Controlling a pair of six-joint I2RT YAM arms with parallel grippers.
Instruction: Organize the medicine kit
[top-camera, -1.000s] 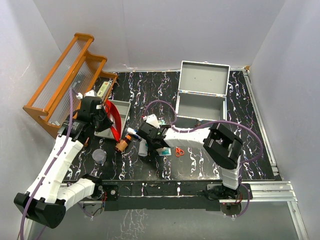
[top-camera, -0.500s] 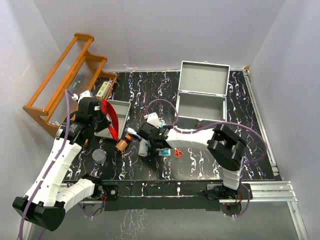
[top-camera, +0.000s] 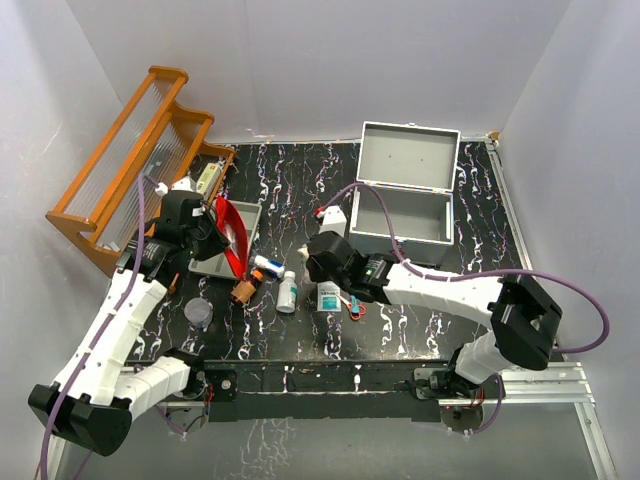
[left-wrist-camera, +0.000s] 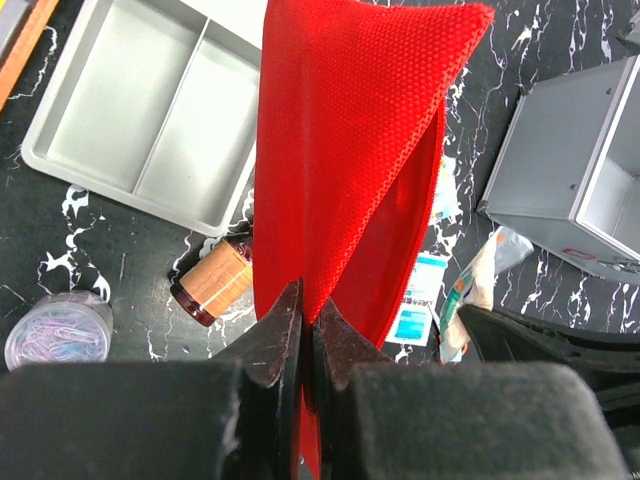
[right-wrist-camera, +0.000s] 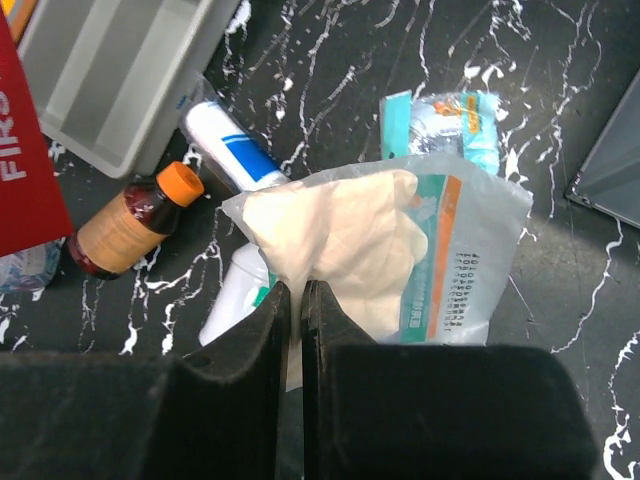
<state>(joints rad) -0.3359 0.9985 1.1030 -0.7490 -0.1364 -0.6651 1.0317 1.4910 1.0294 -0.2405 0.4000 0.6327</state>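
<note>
The jaws of the left gripper (left-wrist-camera: 305, 312) are pressed shut on the edge of the red pouch (left-wrist-camera: 340, 150), which is held on edge beside the grey tray (left-wrist-camera: 150, 110). The jaws of the right gripper (right-wrist-camera: 295, 295) are clamped on a clear glove packet (right-wrist-camera: 400, 250). The medicine kit (top-camera: 410, 155) is seen open at the back right of the bench (top-camera: 300, 175), its lid raised.

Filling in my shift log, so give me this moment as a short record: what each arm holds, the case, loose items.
left fingers: shut on red pouch, by the grey tray
right fingers: shut on glove packet
medicine kit: lid open, rear right of the table
loose on table: brown bottle, scissors
</note>
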